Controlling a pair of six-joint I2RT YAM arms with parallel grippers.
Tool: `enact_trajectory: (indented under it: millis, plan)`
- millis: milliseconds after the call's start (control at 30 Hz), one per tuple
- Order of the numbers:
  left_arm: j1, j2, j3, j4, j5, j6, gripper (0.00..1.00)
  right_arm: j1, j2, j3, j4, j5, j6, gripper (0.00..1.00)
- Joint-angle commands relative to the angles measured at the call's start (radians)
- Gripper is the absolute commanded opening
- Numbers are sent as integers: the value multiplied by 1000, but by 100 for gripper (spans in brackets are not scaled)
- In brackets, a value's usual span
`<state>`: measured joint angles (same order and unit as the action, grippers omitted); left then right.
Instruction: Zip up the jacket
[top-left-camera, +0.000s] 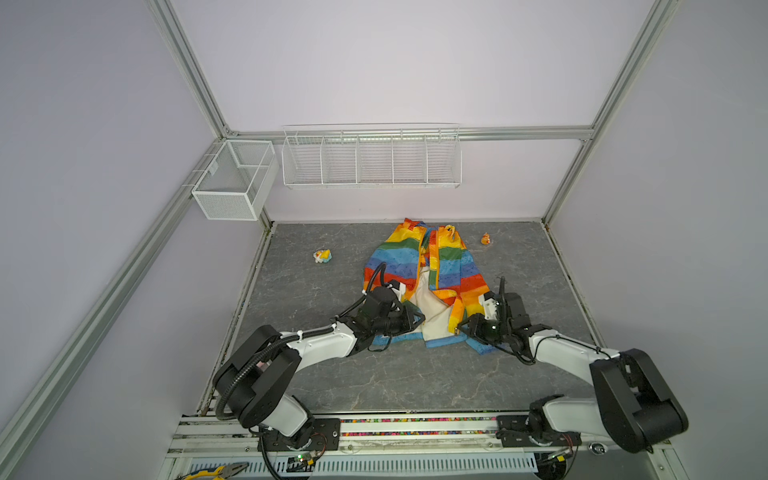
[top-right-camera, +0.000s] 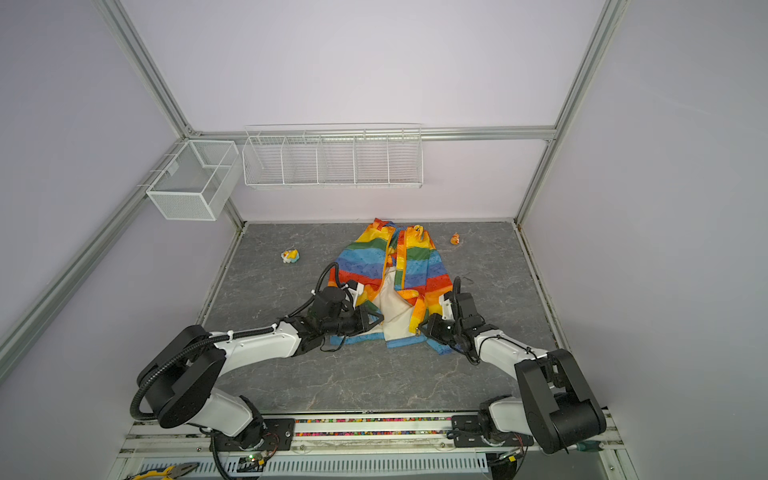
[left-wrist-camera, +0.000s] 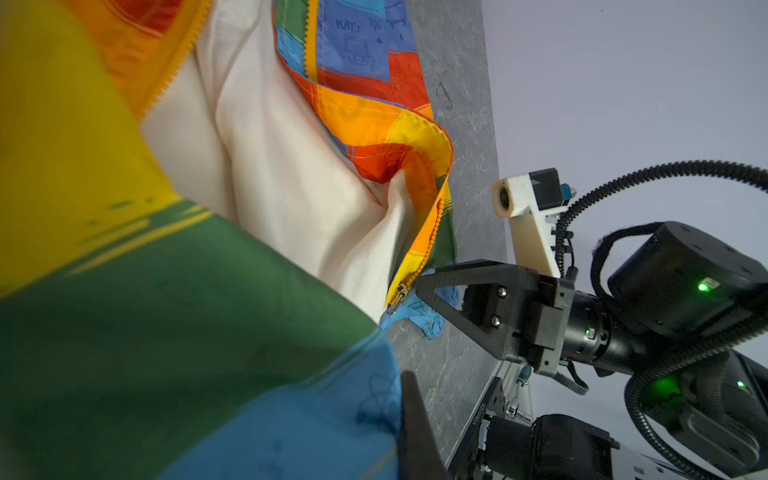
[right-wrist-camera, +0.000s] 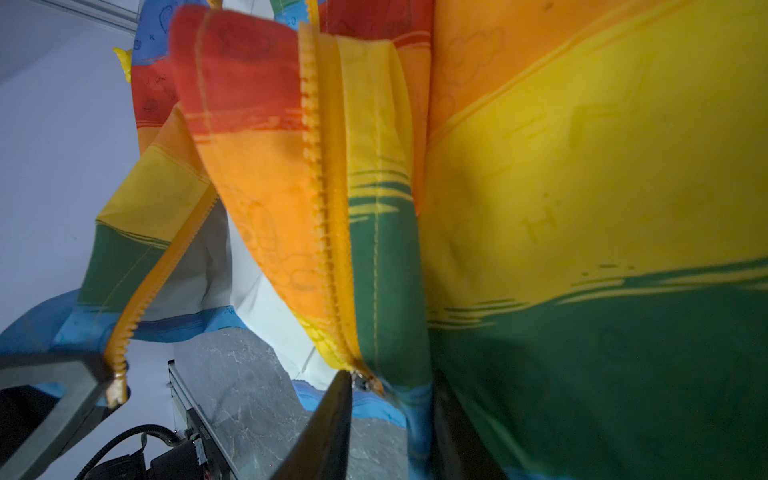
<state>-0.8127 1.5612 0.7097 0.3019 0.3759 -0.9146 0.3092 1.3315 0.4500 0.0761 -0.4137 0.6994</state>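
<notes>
- Orange zipper end (right-wrist-camera: 116, 384): clamped in our left gripper (top-left-camera: 420, 319), for insertion.
- Our right gripper (top-left-camera: 460, 329) straddled the jacket (top-left-camera: 449, 266) hem by the slider (left-wrist-camera: 398, 296); we couldn't tell its grip.

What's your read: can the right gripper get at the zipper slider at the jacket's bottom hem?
Probably yes: the right gripper sits with one fingertip beside the zipper slider on the jacket; nothing lies between.
</notes>
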Motion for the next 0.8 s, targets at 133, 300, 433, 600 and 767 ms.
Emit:
enact_trajectory:
  millis: [133, 300, 433, 600, 767]
  plan:
    - [-71, 147, 94, 92, 24, -44, 0, -4, 11, -20, 33, -33, -6, 34]
    - [-125, 203, 173, 43, -18, -20, 0, -5, 20, -22, 37, -40, -4, 34]
    - [-137, 267, 218, 54, 1, -33, 0, -4, 23, -24, 40, -42, -4, 34]
    - [-137, 313, 232, 63, -9, -41, 0, -5, 18, -31, 46, -45, -1, 34]
    - [-137, 347, 241, 63, -22, -46, 0, -5, 25, -33, 48, -51, -3, 34]
